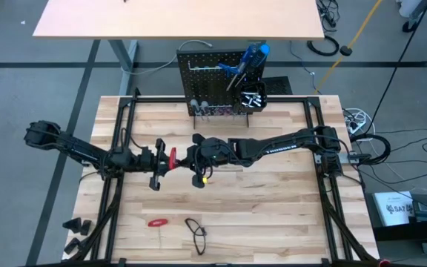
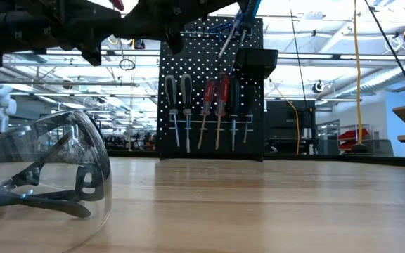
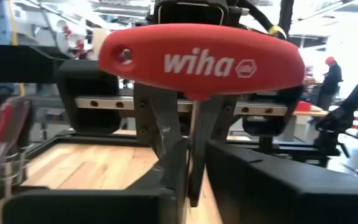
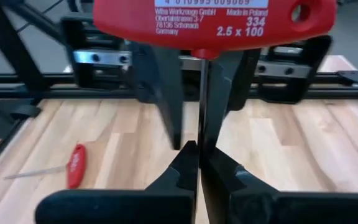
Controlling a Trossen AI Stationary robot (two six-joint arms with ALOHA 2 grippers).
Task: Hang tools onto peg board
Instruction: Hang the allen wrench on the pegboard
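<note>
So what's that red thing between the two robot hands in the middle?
A red T-handle tool sits between the left hand and the right hand. Both wrist views show its thin shaft among the dark fingers, above the wooden table.

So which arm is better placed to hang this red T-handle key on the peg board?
Right, probably: the right gripper is shut on the red T-handle key's shaft, facing the left gripper mid-table.

Red T-handle hex key (image 4: pixel 213 25) upright above table — peg board (image 2: pixel 213 88) holds screwdrivers (image 2: pixel 216 105).
</note>
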